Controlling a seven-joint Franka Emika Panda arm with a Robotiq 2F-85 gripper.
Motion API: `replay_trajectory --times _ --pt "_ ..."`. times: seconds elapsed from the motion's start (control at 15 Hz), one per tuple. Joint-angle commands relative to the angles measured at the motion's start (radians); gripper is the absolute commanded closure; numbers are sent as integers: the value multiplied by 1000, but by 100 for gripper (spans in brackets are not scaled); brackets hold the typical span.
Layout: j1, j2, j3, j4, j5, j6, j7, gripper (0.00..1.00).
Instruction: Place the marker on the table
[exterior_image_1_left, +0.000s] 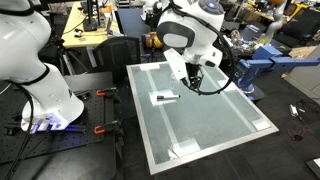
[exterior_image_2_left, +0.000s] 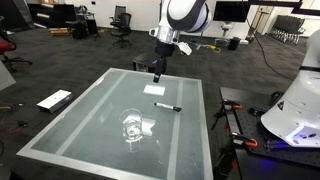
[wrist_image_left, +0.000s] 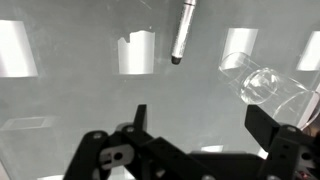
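The marker (exterior_image_2_left: 168, 106) lies flat on the pale grey-green table (exterior_image_2_left: 100, 110), a thin whitish stick with a dark end. It also shows in an exterior view (exterior_image_1_left: 165, 97) and at the top of the wrist view (wrist_image_left: 182, 32). My gripper (exterior_image_2_left: 156, 74) hangs above the table a little beyond the marker, apart from it. It is open and empty in the wrist view (wrist_image_left: 200, 125), with both dark fingers spread wide. It also shows under the white arm in an exterior view (exterior_image_1_left: 192, 80).
A small clear cup (exterior_image_2_left: 133, 125) lies on the table near the marker, also in the wrist view (wrist_image_left: 262, 82). White square patches (exterior_image_2_left: 153, 89) mark the tabletop. My own arm's white base (exterior_image_1_left: 50, 100) stands beside the table. Office chairs and desks stand behind.
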Motion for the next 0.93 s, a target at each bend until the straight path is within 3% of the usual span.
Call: replay_trajectory --times 0.0,0.33,0.4,0.87 --pt "32 -136 -7 -86 -88 25 107 0" --pt "72 -228 -7 -135 -150 64 157 0" --pt "68 -170 -20 -79 -128 19 129 0" --pt "85 -205 -24 -108 -132 32 132 0"
